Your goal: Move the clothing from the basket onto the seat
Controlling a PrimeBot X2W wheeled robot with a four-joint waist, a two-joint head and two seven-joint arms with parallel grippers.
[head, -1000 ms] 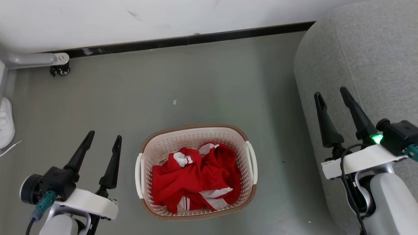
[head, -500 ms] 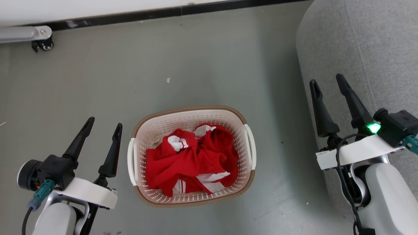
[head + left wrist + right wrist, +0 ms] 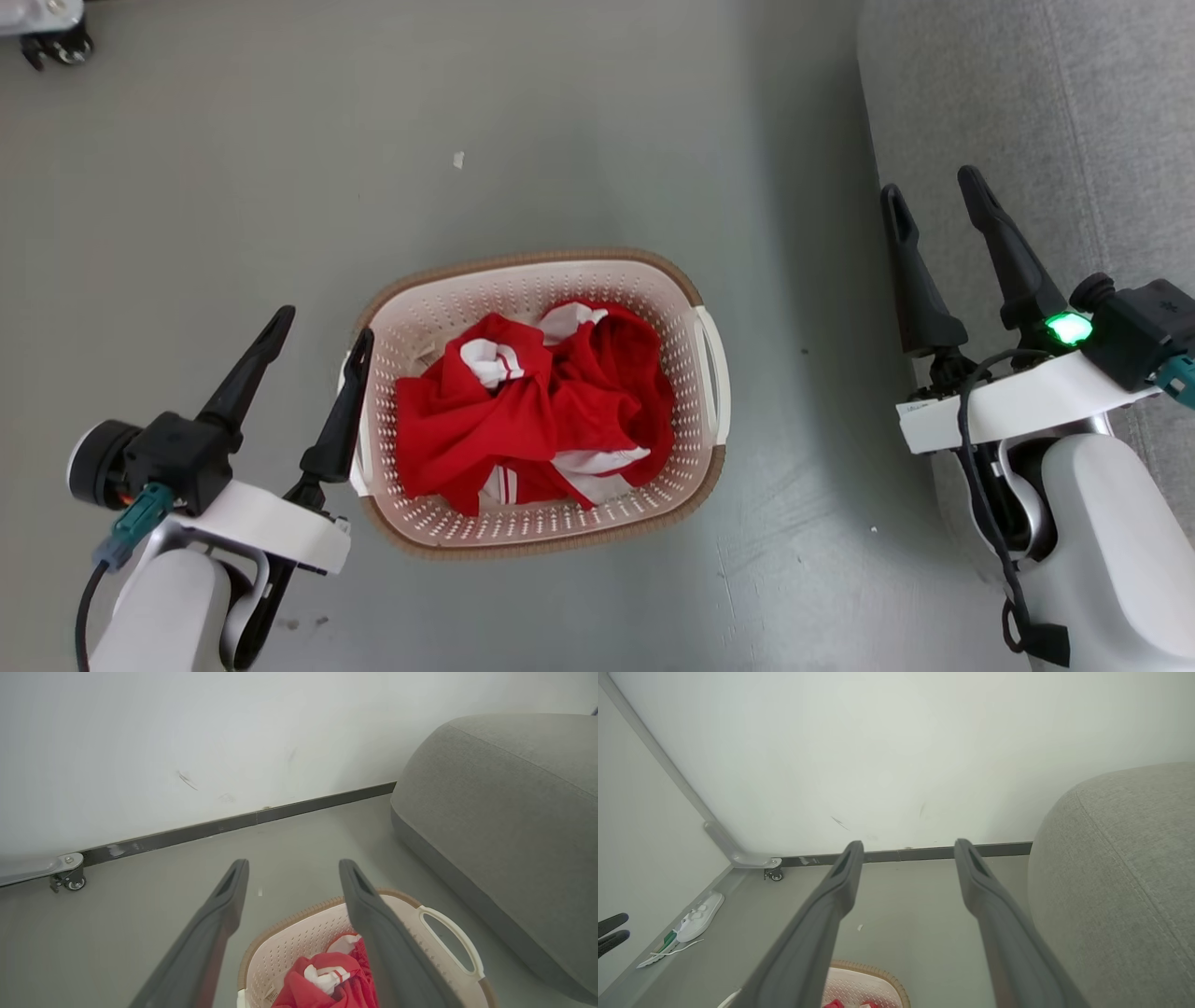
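Note:
Crumpled red clothing [image 3: 532,411] with white stripes lies in the cream perforated basket [image 3: 541,271] on the floor, at the middle of the head view. My left gripper [image 3: 322,322] stands open and empty just left of the basket, its right finger over the basket's left rim. My right gripper [image 3: 929,187] is open and empty at the right, above the edge of the grey seat [image 3: 1046,103]. The left wrist view shows the clothing [image 3: 327,980] in the basket [image 3: 299,938] below my left gripper [image 3: 292,865], with the seat [image 3: 504,812] at right. The right wrist view has my right gripper [image 3: 909,845], the basket [image 3: 864,987] and the seat [image 3: 1125,872].
A white wall with a dark skirting board [image 3: 233,821] stands beyond the basket. A metal frame leg with a castor [image 3: 56,42] is at the far left. A white shoe [image 3: 698,912] lies on the floor by the left wall. Grey floor [image 3: 560,121] surrounds the basket.
The head camera has tilted down, so the wall has left the view and the basket sits higher. My left gripper has come closer to the basket's left rim.

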